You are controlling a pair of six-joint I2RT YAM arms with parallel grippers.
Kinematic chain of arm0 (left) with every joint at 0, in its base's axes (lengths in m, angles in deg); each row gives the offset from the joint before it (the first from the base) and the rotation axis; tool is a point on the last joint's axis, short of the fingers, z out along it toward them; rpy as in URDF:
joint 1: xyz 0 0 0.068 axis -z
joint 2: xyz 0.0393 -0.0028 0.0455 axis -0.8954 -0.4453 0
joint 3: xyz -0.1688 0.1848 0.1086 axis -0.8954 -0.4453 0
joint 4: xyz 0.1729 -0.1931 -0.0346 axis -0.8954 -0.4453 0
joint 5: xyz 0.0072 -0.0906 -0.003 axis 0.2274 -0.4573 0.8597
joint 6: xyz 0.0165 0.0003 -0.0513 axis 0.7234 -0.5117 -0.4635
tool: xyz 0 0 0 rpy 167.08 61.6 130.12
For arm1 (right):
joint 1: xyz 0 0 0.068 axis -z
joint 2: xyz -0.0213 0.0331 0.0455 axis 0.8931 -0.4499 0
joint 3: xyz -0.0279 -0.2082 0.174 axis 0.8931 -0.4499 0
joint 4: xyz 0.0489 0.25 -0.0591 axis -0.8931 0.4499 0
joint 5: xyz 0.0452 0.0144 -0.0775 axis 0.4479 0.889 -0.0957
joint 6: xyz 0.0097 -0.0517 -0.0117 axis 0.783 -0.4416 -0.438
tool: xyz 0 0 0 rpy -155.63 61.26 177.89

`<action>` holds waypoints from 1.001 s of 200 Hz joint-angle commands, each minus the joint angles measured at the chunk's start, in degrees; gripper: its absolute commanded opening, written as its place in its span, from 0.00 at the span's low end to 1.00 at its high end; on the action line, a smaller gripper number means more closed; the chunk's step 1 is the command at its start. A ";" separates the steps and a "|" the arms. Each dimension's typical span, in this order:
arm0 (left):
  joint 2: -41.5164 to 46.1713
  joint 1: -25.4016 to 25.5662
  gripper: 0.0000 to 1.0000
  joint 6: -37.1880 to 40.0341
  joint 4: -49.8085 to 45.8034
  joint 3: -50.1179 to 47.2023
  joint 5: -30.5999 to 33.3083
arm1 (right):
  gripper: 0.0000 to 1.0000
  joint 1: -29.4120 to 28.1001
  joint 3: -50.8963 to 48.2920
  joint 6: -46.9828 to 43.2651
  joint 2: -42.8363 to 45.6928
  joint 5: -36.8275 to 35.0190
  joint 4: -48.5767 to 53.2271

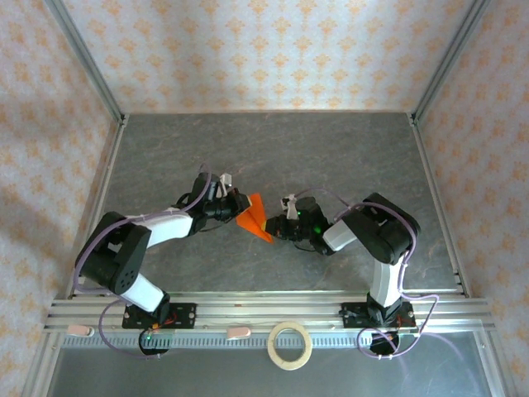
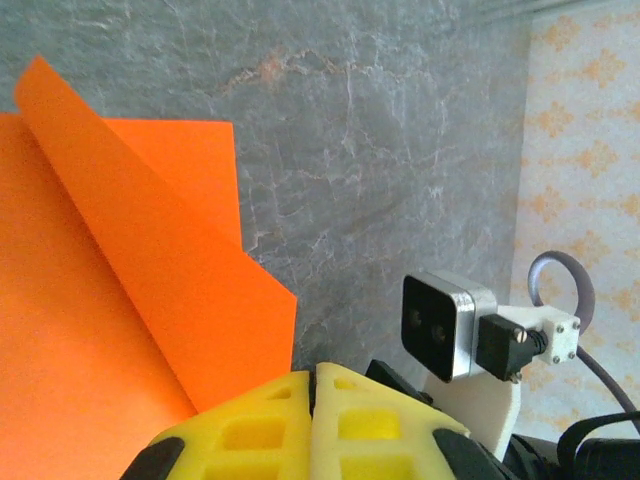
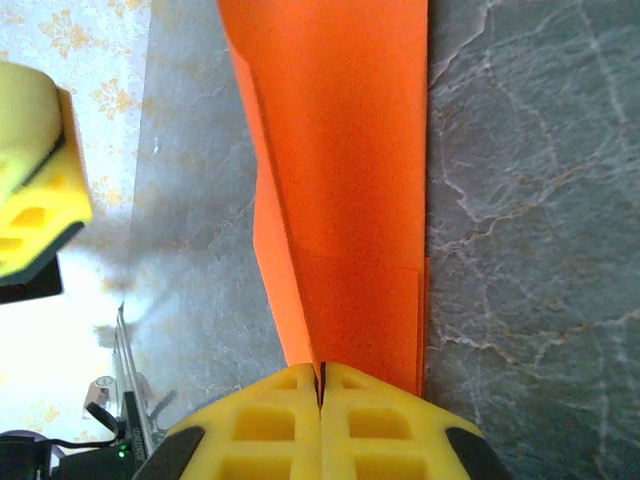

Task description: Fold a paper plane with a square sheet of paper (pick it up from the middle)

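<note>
**Top view.** Showed the paper plane (image 1: 255,218) near the middle of the grey marbled worktop (image 1: 331,157), between the 2 claws, as a folded orange sheet with 1 pointed corner turned toward the near right. Placed the left claw (image 1: 240,202) against its left side and the right claw (image 1: 277,225) at its right end. Showed a pale tape ring (image 1: 290,345) lying by the near rail (image 1: 248,310), well apart from the paper.

**Right wrist view.** Showed the right claw fully closed, its 2 yellow pads (image 3: 260,420) pressed together on the narrow end of the paper plane, with the orange layers entering the seam between them. Showed the sheet running straight away from the pads, with a long crease down its left part and the worktop behind it. Caught the left claw's yellow tip at the left edge, beside the paper.

**Left wrist view.** Showed the left claw closed as well, pads meeting with no orange in the seam. Showed a raised orange flap (image 2: 170,250) with a sharp fold leaning over a flatter layer, its lower edge passing behind 1 pad. Could not tell whether that claw had the paper pinched. Showed a wrist camera (image 2: 445,325) just beyond the pads.
</note>
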 commanded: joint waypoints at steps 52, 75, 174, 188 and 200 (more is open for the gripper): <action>-4.74 2.17 0.04 -1.48 7.42 -0.37 -2.86 | 0.00 -0.21 2.34 4.05 -1.73 3.39 6.66; -5.86 2.38 0.03 -1.97 7.84 -0.35 -1.78 | 0.00 -0.13 2.08 5.40 -2.25 3.59 5.97; -5.18 2.48 0.05 -1.94 6.41 -0.80 1.97 | 0.00 -0.13 -3.32 9.46 -0.74 -2.18 -1.87; -5.08 2.48 0.05 -2.12 6.56 -0.99 2.47 | 0.00 -0.30 -3.67 9.62 -0.74 -2.53 -2.59; -4.90 2.48 0.05 -2.47 7.01 -1.18 2.77 | 0.00 -0.35 -3.84 9.88 -0.73 -2.82 -2.81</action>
